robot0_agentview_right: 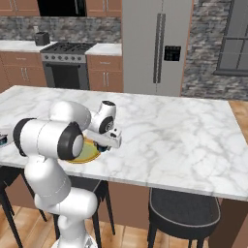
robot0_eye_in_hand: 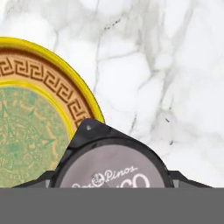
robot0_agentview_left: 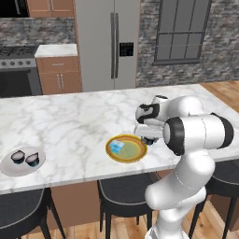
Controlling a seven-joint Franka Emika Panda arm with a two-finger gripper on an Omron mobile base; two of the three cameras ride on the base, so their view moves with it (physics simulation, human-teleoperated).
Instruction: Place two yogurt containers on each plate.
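Yogurt cup is sitting clamped between the gripper fingers, hovering at the gold-rimmed plate's four o'clock edge.

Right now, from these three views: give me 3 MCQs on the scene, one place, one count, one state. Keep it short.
1. Where is the light blue yogurt cup?
A. on the gold-rimmed plate
B. on the pale plate
C. on the bare counter

2. How many dark cups sit on the pale plate?
A. none
B. two
C. three

3. What is the gripper doing?
A. open over bare marble
B. holding a dark yogurt cup beside the gold-rimmed plate
C. gripping a plate rim

Key: 1 A, the left base view shows it on the greenish centre; 2 B, two cups stand side by side there; 3 B, the hand view shows the cup's lid between the fingertips.
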